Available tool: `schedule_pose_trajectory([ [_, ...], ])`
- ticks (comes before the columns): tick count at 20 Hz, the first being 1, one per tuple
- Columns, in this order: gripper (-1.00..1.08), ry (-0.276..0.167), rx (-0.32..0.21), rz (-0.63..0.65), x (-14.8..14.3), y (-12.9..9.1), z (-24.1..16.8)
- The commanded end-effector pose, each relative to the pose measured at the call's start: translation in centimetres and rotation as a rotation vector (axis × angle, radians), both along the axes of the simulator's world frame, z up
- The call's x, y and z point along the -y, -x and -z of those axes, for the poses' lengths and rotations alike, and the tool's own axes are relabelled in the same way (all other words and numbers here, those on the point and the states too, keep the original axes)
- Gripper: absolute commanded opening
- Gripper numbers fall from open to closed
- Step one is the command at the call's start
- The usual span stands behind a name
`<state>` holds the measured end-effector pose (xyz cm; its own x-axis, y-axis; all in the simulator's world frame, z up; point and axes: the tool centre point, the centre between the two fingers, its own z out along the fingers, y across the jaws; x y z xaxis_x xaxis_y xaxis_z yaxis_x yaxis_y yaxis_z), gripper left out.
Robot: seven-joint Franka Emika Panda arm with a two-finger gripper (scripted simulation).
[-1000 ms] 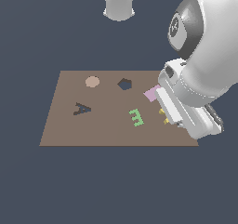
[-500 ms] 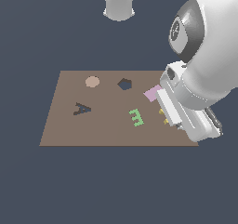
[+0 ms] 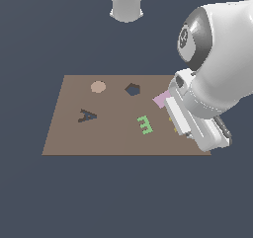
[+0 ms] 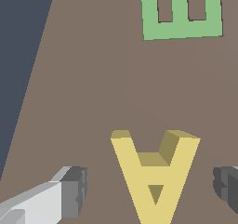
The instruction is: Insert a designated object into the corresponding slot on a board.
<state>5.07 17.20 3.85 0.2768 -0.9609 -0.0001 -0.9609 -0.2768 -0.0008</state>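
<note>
The yellow letter A block (image 4: 155, 174) lies flat on the brown board (image 4: 93, 102). My gripper (image 4: 149, 190) is open and straddles it. One grey finger (image 4: 74, 190) and the other finger (image 4: 227, 187) each stand a gap away from the block's sides. In the exterior view the white arm (image 3: 197, 118) hangs over the board's (image 3: 74, 138) right edge and hides the block and the fingers. The dark A-shaped slot (image 3: 87, 116) sits on the exterior view's left part of the board, far from the arm.
A green E block (image 3: 144, 124) (image 4: 181, 17) lies just beyond the yellow block. A pink square (image 3: 161, 99) peeks out beside the arm. A dark blue pentagon recess (image 3: 132, 89) and a tan round disc (image 3: 98, 87) sit along the board's far side.
The arm's wrist has edged slightly lower over the board's right edge. The blocks and recesses on the board have not moved.
</note>
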Motion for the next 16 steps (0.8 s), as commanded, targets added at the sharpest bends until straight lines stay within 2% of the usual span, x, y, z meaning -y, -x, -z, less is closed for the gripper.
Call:
schedule_pose_trajectory([
  [1, 1.0, 0.0, -0.001, 0.0, 0.04, 0.05, 0.7],
  [3, 1.0, 0.0, -0.001, -0.001, 0.01, 0.06, 0.86],
  [4, -1.0, 0.0, -0.001, -0.001, 0.01, 0.06, 0.86],
  [16, -1.0, 0.0, -0.001, -0.001, 0.01, 0.04, 0.61],
])
